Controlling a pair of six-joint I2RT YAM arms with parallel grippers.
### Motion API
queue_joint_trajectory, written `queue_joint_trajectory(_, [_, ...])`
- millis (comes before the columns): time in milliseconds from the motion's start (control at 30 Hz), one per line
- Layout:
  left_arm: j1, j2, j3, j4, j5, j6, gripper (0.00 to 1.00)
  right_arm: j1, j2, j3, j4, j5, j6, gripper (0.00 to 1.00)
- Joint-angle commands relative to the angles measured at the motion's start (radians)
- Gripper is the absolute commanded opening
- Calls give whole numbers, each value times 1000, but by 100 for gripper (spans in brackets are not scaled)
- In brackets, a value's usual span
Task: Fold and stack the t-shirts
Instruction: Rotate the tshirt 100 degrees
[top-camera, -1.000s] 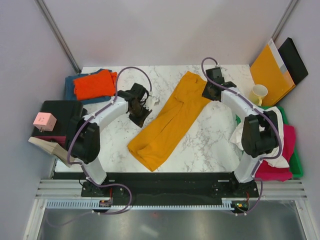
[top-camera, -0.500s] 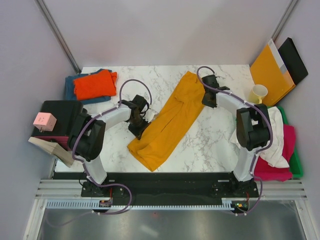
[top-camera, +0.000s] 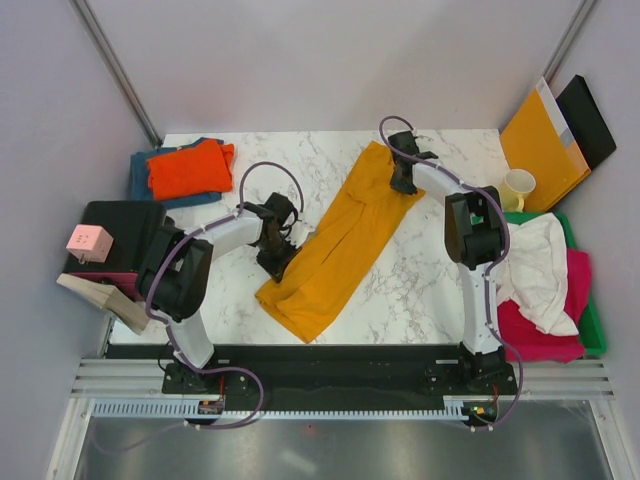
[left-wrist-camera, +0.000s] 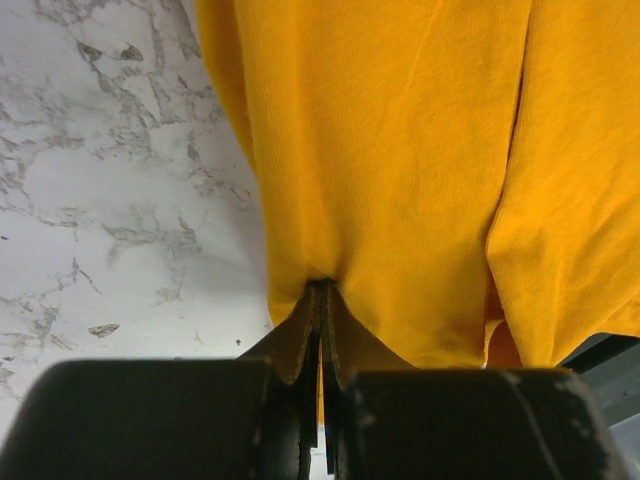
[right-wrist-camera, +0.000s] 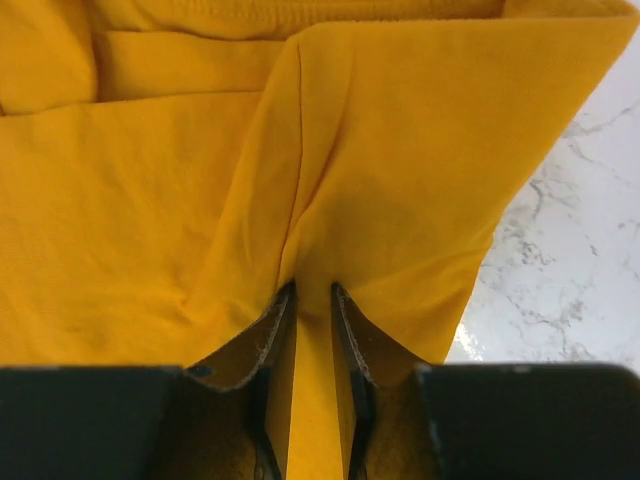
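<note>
Left tool (left-wrist-camera: 320, 295) pinches 1 mustard t-shirt (top-camera: 340, 240); right tool rests on it, slightly open.

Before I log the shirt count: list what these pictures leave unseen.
Top view: teal shirt mostly covered by the orange shirt.
Top view: magenta shirt largely under the white shirt.
Left wrist view: left pincer tips buried in yellow shirt, which the frame edges cut off.
Right wrist view: right pincer tips likewise buried.

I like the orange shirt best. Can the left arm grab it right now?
Probably not yet. The left hand is shut on the yellow shirt, so it's busy. The bare table between it and the orange shirt looks free, though.
</note>
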Motion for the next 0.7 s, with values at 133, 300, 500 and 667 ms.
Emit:
queue_joint_trajectory(133, [-168, 54, -23, -110, 107, 40, 2, -4, 192, 218, -112, -145, -28, 30])
queue_joint_trajectory(300, [-336, 95, 0, -130, 150, 15, 2, 2, 275, 375, -157, -231, -53, 31])
queue_joint_trajectory(500, [-456, 167, 74, -148, 151, -2, 2, 1, 303, 401, -126, -318, -60, 36])
queue_joint_trajectory(667, [-463, 200, 112, -156, 150, -14, 2, -2, 315, 413, -87, -416, -62, 43])
